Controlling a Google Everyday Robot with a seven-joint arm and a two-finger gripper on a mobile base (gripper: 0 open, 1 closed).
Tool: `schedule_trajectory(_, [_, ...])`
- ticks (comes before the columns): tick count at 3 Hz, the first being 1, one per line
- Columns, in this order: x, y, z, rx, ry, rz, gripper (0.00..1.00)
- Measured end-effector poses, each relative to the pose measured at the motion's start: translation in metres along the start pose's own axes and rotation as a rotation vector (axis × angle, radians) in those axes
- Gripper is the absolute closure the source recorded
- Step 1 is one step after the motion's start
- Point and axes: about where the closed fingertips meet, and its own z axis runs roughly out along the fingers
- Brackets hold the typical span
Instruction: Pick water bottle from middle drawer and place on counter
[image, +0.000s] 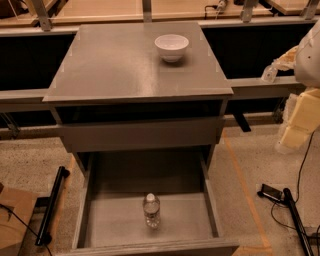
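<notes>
We are seeing the middle drawer (107, 220) pulled out and holding only the water bottle (151, 211), upright near its front middle, so we are judging that the reach should be coming down from above and closing on the ribbed body without tipping it. The counter tabletop (160, 80) is carrying an empty-looking white bowl (171, 47). At the far right the gripper (270, 73) is hanging beside the counter, well apart from the bottle, and it is fully open.
</notes>
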Motion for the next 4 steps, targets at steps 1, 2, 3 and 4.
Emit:
schedule_trajectory(1, [-0.001,-0.001,-0.001,0.007,-0.003,-0.001,0.00])
schedule_trajectory(2, [0.004,-0.008,0.011,0.025,-0.019,0.008,0.00])
schedule_trajectory(3, [0.021,-0.011,0.051,-0.001,-0.079,0.050,0.00])
schedule_trajectory(4, [0.021,-0.011,0.051,-0.001,-0.079,0.050,0.00])
